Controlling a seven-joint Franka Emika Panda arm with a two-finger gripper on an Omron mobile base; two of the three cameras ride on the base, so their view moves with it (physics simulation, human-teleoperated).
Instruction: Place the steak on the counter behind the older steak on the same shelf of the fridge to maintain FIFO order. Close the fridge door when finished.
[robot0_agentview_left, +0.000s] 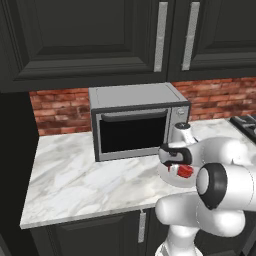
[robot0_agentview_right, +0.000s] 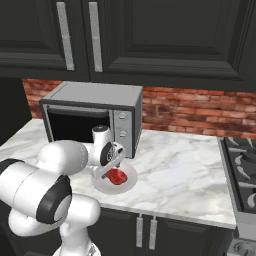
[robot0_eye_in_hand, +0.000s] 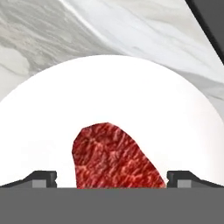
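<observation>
The pincer (robot0_eye_in_hand: 112, 177) was wide open, one tip on each side of the steak (robot0_eye_in_hand: 114, 158), so it could close on the meat. It was not holding anything yet. The steak lay on a white plate (robot0_eye_in_hand: 131, 100). The plate sat on the counter (robot0_agentview_left: 75, 175), just in front of the microwave (robot0_agentview_left: 135, 120), near the front edge where the arm could reach it.

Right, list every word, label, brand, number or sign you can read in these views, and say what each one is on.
None can be read.
The microwave has a control panel with small dark marks, too small and blurred to read.
The stove shows no legible marking.
The steak, its white plate, the counter, the cabinets and the gripper carry no text.
</observation>
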